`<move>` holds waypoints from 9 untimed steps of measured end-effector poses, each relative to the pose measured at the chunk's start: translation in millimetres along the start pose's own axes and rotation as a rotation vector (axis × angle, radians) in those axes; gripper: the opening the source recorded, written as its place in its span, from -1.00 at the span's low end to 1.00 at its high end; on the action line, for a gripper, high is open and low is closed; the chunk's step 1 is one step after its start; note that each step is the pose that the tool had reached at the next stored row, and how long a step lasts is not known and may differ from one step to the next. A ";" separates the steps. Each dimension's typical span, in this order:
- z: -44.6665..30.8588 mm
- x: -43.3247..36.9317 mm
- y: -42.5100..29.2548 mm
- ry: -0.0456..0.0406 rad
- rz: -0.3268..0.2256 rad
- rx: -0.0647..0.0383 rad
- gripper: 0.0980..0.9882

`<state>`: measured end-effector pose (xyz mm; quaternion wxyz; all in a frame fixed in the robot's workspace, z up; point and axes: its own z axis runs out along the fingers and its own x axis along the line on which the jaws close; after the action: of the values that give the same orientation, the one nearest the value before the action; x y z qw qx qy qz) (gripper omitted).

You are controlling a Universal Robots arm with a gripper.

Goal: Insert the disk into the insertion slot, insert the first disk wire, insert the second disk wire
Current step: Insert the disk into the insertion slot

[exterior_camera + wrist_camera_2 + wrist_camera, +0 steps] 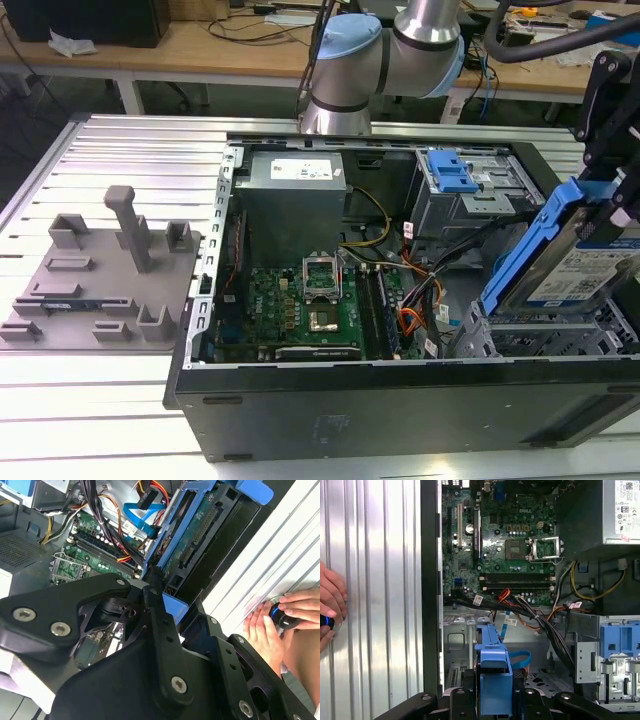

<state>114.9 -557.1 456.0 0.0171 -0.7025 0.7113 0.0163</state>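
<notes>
— Where do we find the disk (585,262), the flat silver hard drive with a white label in its bright blue plastic carrier?

— We see it tilted, one end high, over the near corner of the open black computer case (400,400) at the exterior view's right; the black gripper (612,190) pinches its upper end, closed tight on the blue frame.

— And the insertion slot (545,335), the low silver-grey sheet-metal bay?

— Just beneath the disk's lower end; we cannot tell whether they touch; the disk is not yet in.

— What else do we note?

— The green motherboard (510,545) lies flat on the case floor; the grey boxy power supply (295,195) sits by the case's far edge in the exterior view; in both wrist views a person's hand (267,627) rests on the ribbed silver tabletop (375,580), beside the case.
</notes>
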 end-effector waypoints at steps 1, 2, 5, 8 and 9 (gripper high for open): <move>0.7 0.2 0.0 0.0000 0.000 0.000 -0.40; 1.8 0.5 0.0 0.0000 0.000 0.000 -0.40; 5.3 1.2 0.0 0.0003 0.000 0.000 -0.40; 9.8 1.8 0.0 0.0000 0.000 0.000 -0.40; 11.1 2.0 0.0 0.0000 0.000 0.000 -0.40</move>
<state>114.9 -558.6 444.8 0.0171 -0.7025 0.7113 0.0163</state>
